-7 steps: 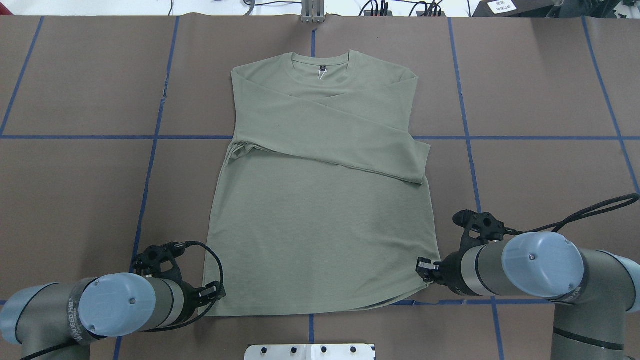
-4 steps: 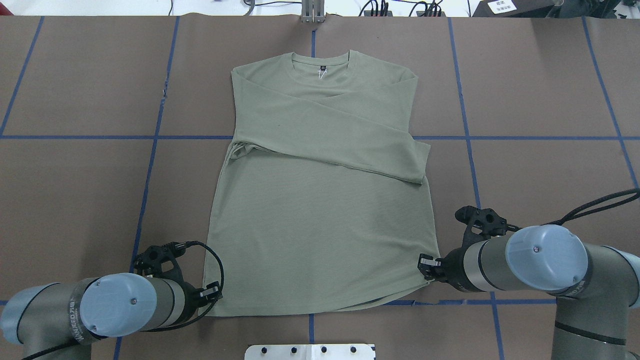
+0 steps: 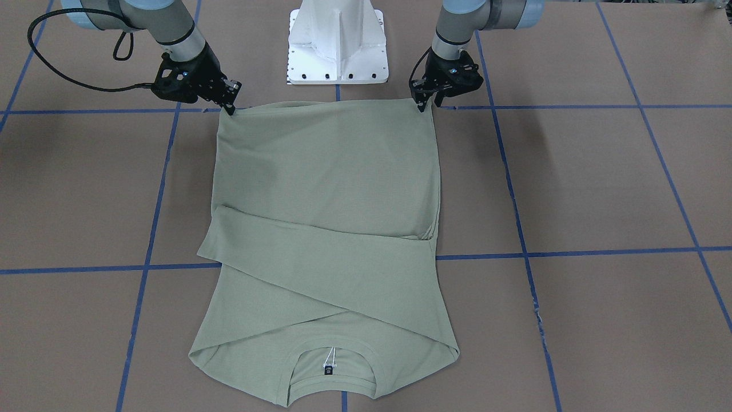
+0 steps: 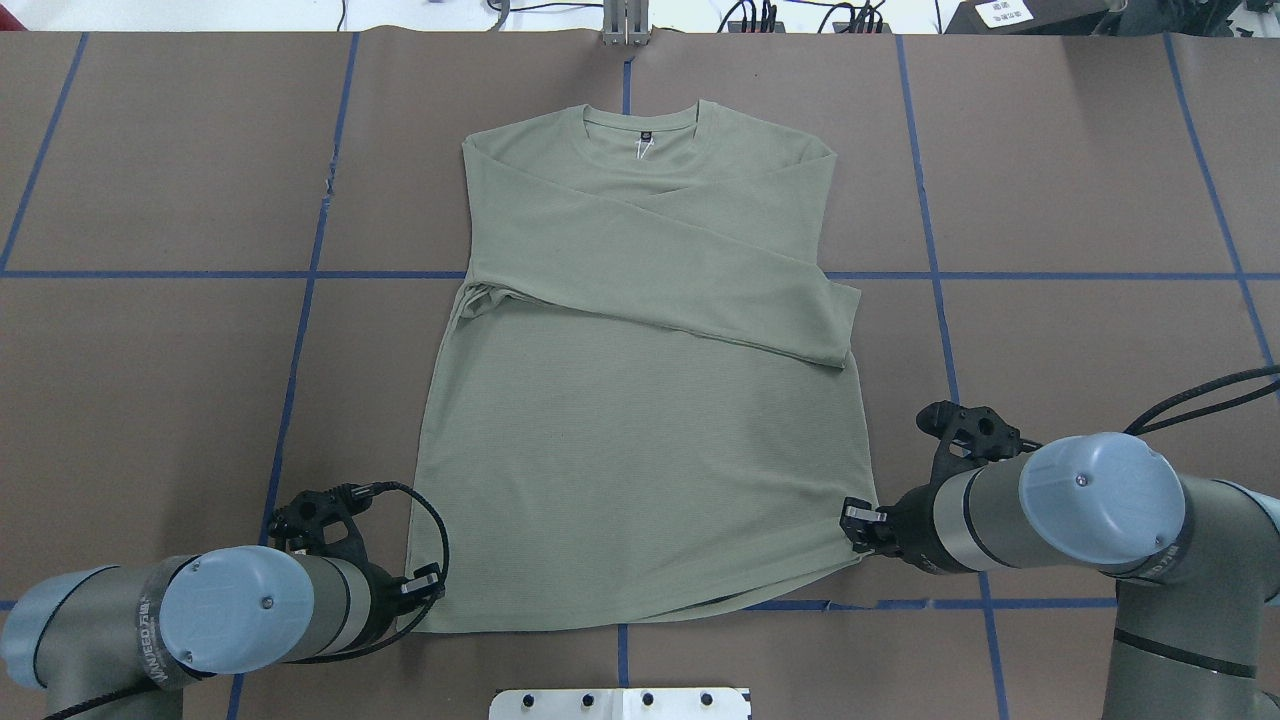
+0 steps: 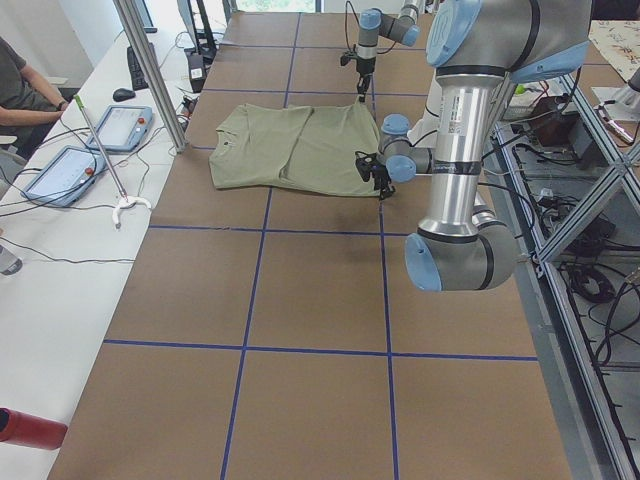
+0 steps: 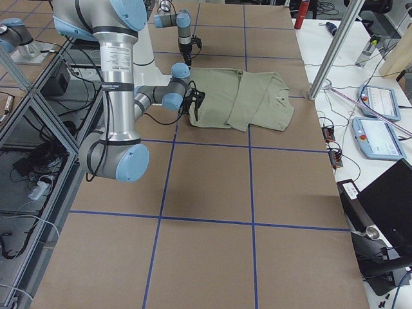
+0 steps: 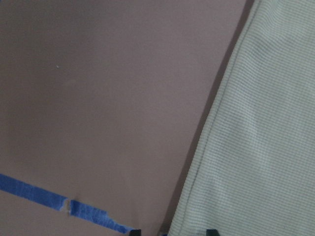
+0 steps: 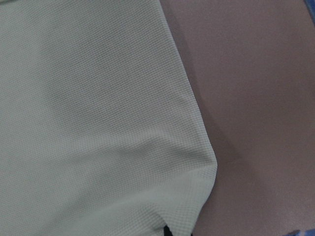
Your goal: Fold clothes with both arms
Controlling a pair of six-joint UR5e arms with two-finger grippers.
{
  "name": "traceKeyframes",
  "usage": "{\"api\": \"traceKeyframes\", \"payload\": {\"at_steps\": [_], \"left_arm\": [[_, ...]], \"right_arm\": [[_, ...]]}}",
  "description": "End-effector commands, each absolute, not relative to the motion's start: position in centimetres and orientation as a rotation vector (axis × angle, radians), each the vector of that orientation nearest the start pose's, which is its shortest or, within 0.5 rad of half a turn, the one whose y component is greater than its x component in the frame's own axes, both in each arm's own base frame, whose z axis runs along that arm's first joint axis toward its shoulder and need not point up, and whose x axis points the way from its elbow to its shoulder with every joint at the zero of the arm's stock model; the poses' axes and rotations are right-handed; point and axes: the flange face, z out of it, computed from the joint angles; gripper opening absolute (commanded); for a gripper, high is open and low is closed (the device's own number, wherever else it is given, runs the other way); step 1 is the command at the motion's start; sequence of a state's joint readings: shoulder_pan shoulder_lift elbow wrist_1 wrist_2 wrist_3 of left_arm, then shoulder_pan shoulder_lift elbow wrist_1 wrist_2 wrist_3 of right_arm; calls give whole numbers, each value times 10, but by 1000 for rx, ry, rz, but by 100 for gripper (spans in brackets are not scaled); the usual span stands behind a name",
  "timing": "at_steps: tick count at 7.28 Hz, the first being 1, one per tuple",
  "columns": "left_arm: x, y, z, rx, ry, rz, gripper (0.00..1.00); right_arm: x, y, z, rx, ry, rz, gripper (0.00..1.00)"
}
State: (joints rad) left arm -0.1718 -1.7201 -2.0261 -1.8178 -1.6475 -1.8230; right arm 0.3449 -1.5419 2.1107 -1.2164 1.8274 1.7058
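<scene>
Currently the shirt (image 4: 640,440) is being shown spread flat on the desk (image 4: 150,350), neck away from the robot, with both sleeves crossed over the chest. The hem corner on the robot's right is being pinched by the right tool (image 4: 855,522), clamped together on the cloth, and is being held slightly off the desk. The other hem corner is being straddled by the left tool (image 4: 432,585); its fingertips (image 7: 211,232) are being seen apart in the wrist view, with cloth between them.
</scene>
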Motion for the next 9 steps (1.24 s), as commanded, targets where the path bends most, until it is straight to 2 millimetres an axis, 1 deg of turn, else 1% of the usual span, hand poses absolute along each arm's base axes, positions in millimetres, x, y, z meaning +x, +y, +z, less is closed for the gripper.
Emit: {"api": "traceKeyframes", "payload": {"at_steps": [1,3,6,7,8,9], "left_arm": [[497,-214,350,-107,852,-366,54],[499,-213,343,-108,866,-363,54],[501,-211,344,-110,864,-359,52],[501,-211,345,-112,863,-359,48],[501,-210,345,-111,863,-358,34],[500,-211,344,-112,864,-358,13]], "right_arm": [[-411,-268,355,-154,-941,330,0],[-411,-269,354,-154,-943,330,0],[-410,-269,354,-154,-943,332,0],[-410,-270,354,-154,-944,332,0],[-410,-270,354,-154,-944,334,0],[-409,-271,354,-155,-944,335,0]]}}
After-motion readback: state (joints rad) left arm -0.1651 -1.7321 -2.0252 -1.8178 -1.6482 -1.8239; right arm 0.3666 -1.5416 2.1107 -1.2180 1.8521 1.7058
